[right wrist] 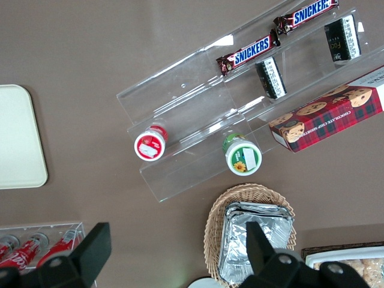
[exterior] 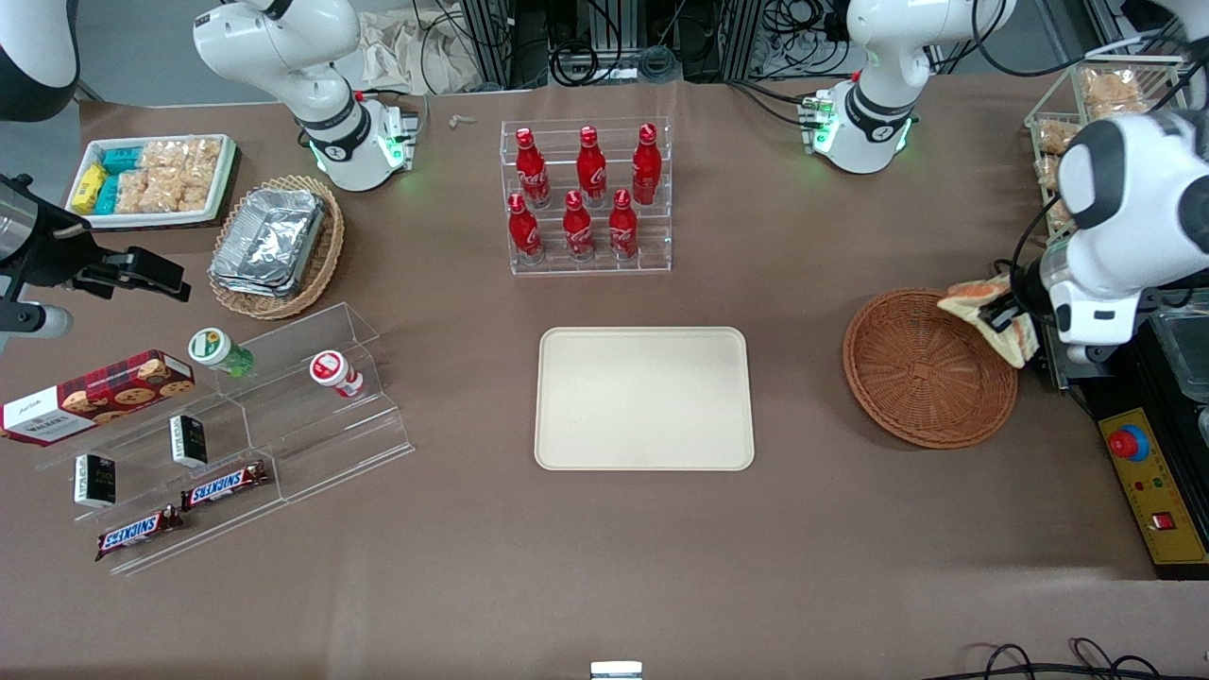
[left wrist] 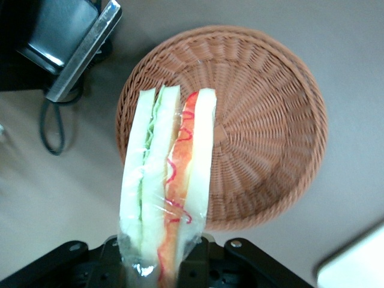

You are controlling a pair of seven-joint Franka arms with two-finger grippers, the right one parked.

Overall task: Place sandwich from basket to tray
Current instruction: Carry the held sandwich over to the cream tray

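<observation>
Our gripper point(exterior: 994, 314) has its fingers closed on the sandwich point(exterior: 987, 312), lifted over the basket point(exterior: 930, 368) rim at its 2 o'clock edge. We judge the slick wrapper could slip during the carry to the tray point(exterior: 644, 399).

Sandwich point(left wrist: 165, 186): wrapped white wedge, held by the gripper point(exterior: 994, 316) above basket rim | Basket point(exterior: 921, 378): reddish-brown wicker, empty | Tray point(exterior: 645, 399): cream, bare, mid-worktop
</observation>
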